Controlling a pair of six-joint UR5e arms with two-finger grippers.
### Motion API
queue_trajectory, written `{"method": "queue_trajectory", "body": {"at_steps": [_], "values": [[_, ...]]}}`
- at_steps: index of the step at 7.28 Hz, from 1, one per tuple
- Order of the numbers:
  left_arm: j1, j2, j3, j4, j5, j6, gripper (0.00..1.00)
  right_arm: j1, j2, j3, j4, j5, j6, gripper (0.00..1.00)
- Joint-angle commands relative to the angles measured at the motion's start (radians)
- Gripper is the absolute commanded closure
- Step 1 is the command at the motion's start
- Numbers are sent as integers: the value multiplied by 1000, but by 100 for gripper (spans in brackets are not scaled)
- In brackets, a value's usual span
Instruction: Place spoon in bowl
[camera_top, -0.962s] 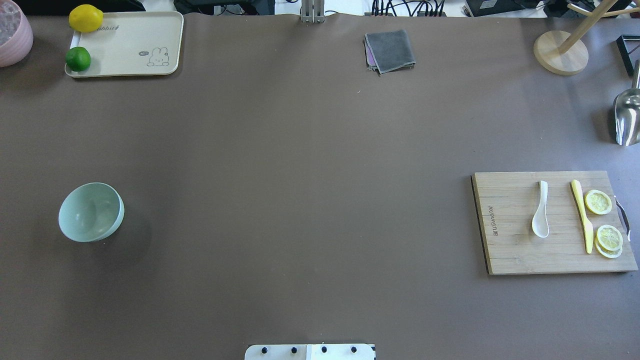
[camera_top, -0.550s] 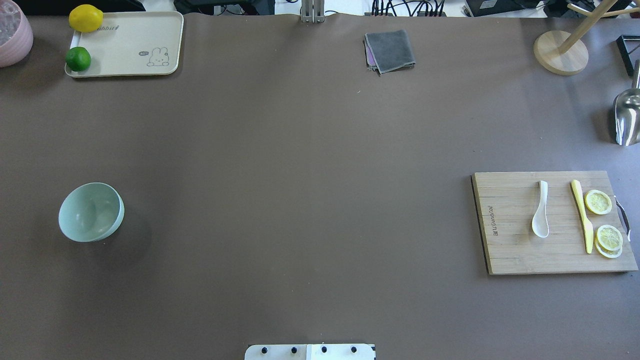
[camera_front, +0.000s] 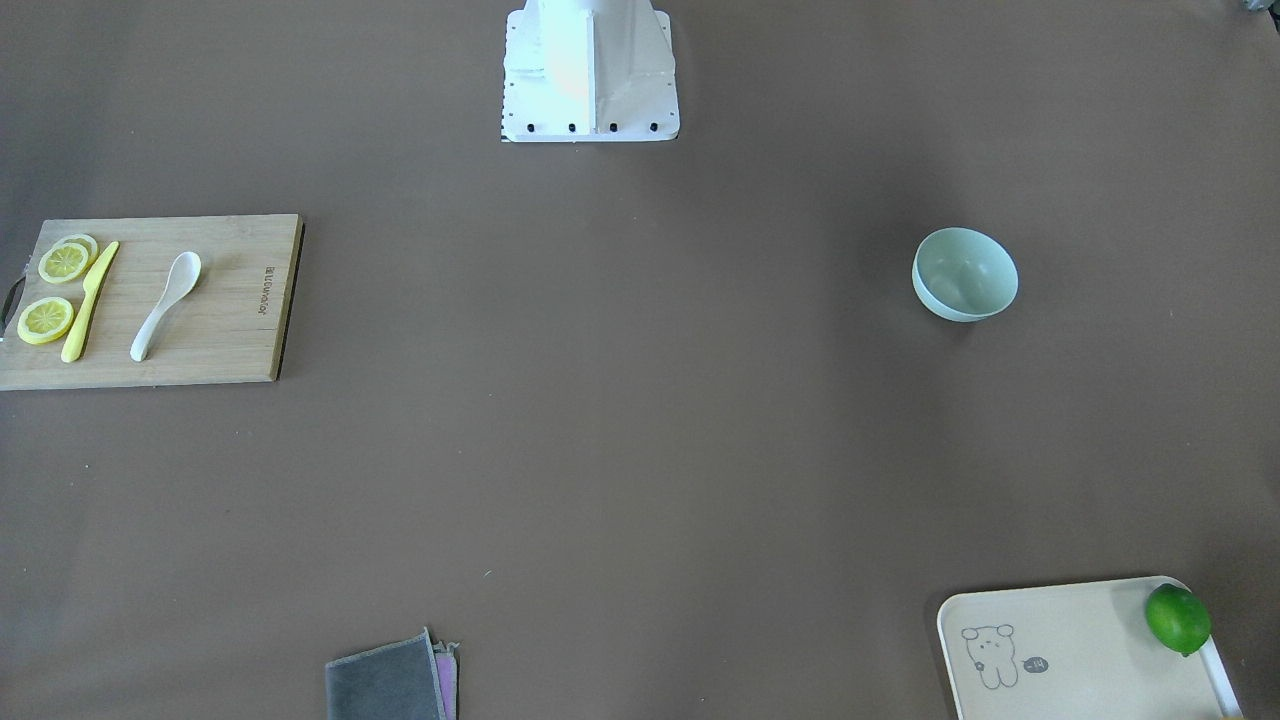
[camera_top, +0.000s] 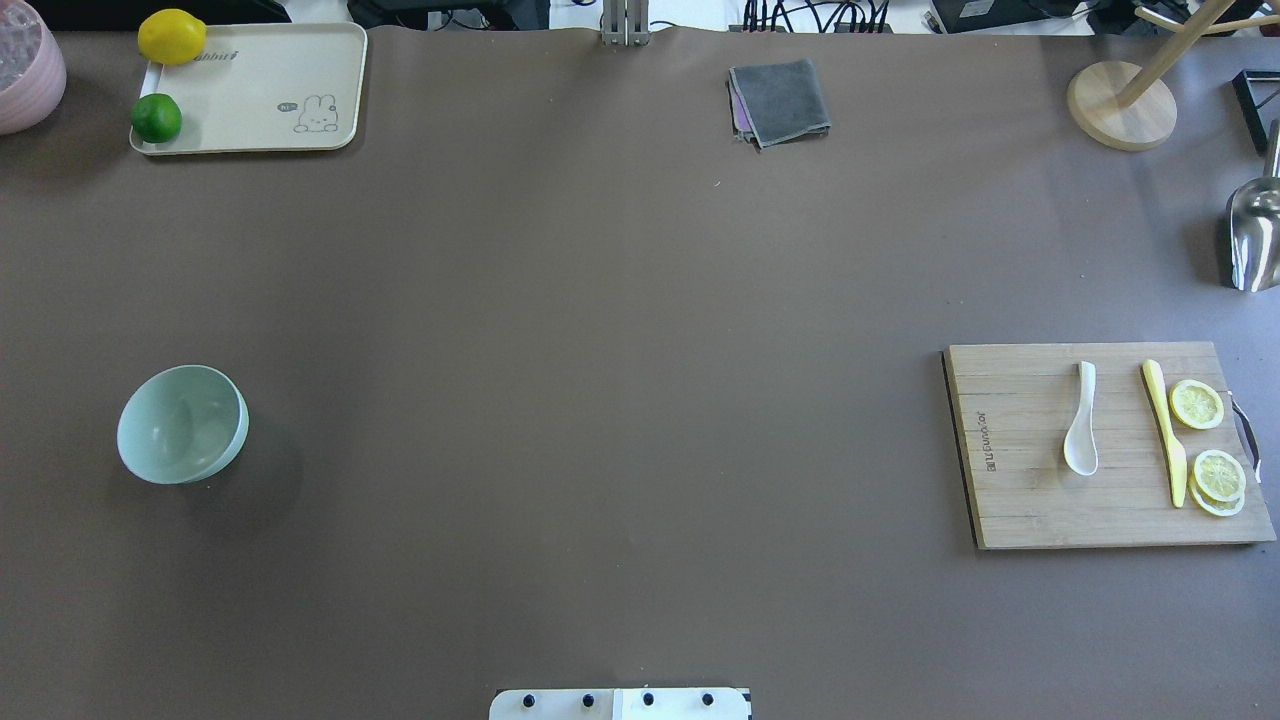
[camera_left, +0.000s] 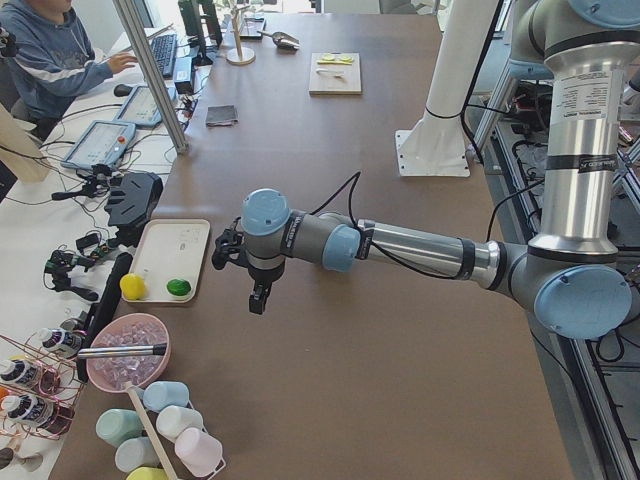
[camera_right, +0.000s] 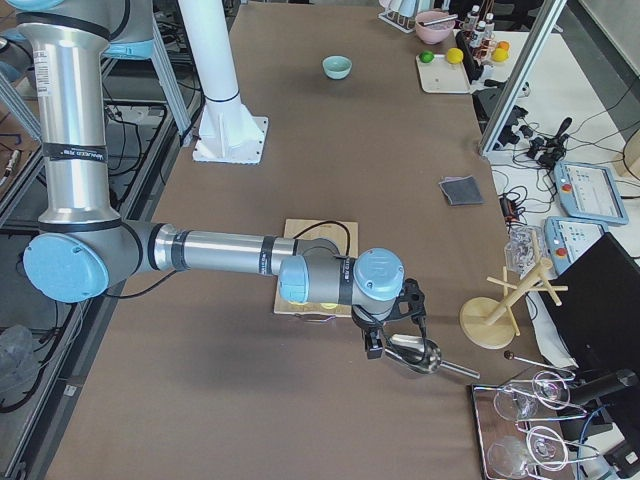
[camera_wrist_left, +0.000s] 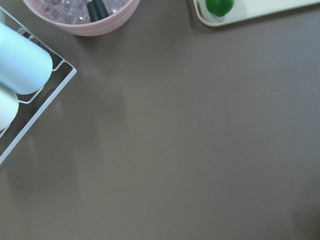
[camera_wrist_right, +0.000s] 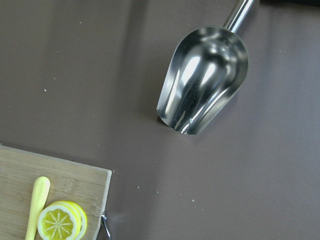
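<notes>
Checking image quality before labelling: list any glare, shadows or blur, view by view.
Right wrist-mounted: bright glare streaks on the metal scoop. Overhead exterior: the bowl casts a soft shadow toward its lower right; the spoon looks sharp. Left wrist-mounted: even light, no visible blur.

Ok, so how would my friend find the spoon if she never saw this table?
Find the wooden cutting board on the robot's right side of the brown table. On it lie lemon slices, a yellow knife and the spoon. The spoon is the only white one, with a deep oval scoop, lying apart from the knife, away from the lemons.
</notes>
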Motion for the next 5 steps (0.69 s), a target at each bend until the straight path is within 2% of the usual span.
{"method": "queue_trajectory", "body": {"at_steps": [1,2,4,5], "values": [[215,6,-31,-178,41,-313,3,-24,0,-11,38,67,2,0],[292,9,-27,-248,45,-401,3,-44,2,-6,38,67,0,0],[448,12,-21,-318,141,-419,3,-57,2,-6,87,65,3,0],[495,49,-21,-371,199,-411,2,-69,14,-4,88,64,40,0]]}}
